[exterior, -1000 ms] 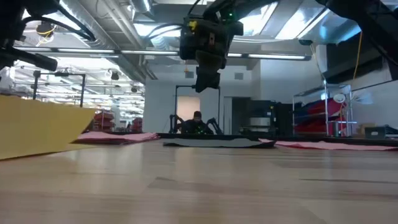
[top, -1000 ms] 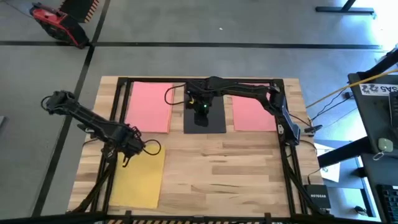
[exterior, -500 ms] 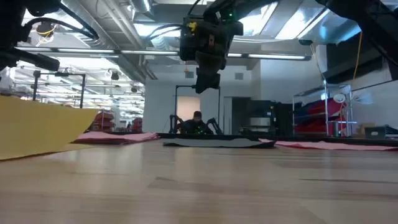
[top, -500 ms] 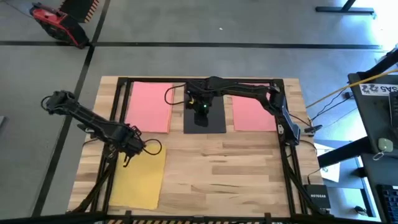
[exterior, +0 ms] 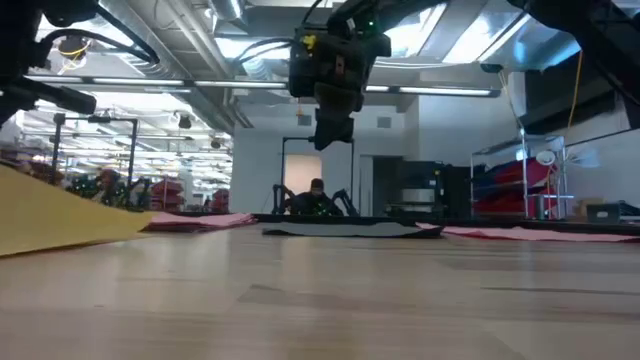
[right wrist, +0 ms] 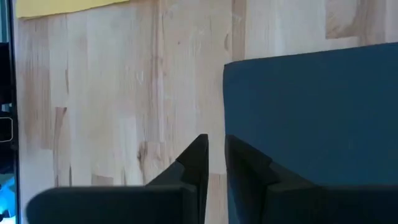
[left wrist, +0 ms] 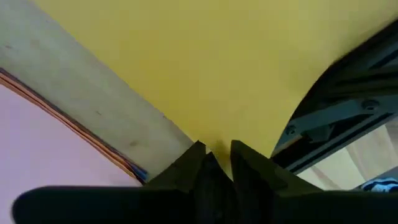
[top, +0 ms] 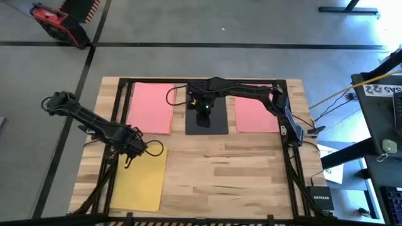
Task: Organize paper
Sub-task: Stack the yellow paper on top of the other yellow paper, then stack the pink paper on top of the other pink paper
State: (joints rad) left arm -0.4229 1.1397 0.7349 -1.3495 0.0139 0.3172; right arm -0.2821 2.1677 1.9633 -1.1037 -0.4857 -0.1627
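So the table (top: 239, 169) is a light wood top with a dark frame around it, and the paper is spread out in four spots: a pink sheet (top: 151, 108) in the upper left of the high view, a black sheet (top: 207, 122) top centre, another pink sheet (top: 254, 114) to its right, and a yellow sheet (top: 139, 182) down in the lower left. The left gripper (top: 133, 149) sits at the upper edge of the yellow sheet, just below the left pink one, and its wrist camera shows the two dark fingers (left wrist: 245, 163) nearly closed with the yellow paper's edge right at their tips, so it looks like it's pinching that sheet, and in the low view the yellow sheet's (exterior: 60, 215) far-left end is tilted up off the wood. That wrist shot also shows the pink sheet lying on top of a thin stack, with orange and blue edges peeking out underneath. The right gripper (top: 202, 107) hangs over the lower part of the black sheet, well above it in the low view (exterior: 333, 128). Its fingers (right wrist: 196, 158) are close together with only a narrow slit between them, holding nothing, with the dark sheet's corner and bare wood below.
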